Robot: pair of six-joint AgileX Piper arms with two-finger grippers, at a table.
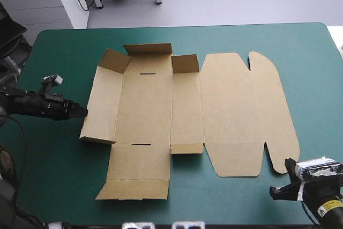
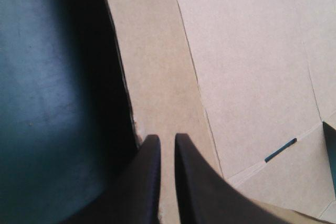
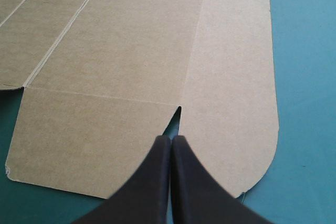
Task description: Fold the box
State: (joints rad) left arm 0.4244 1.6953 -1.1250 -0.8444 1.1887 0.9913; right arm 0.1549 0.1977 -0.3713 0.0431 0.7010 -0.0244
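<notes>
The brown box is a cut sheet lying mostly flat in the middle of the table. Its left wall panel tilts up a little, and three small flaps stand raised at the far side. My left gripper sits at the outer edge of that left panel. In the left wrist view its black fingers are all but shut, with the board's edge between them. My right gripper is shut and holds nothing. It sits just off the sheet's near right corner, pointing at the notch between the near lid flap and the rounded tab.
Teal-green cover shows all round the sheet, widest on the right and at the near left corner. The table's near edge lies close behind my right gripper.
</notes>
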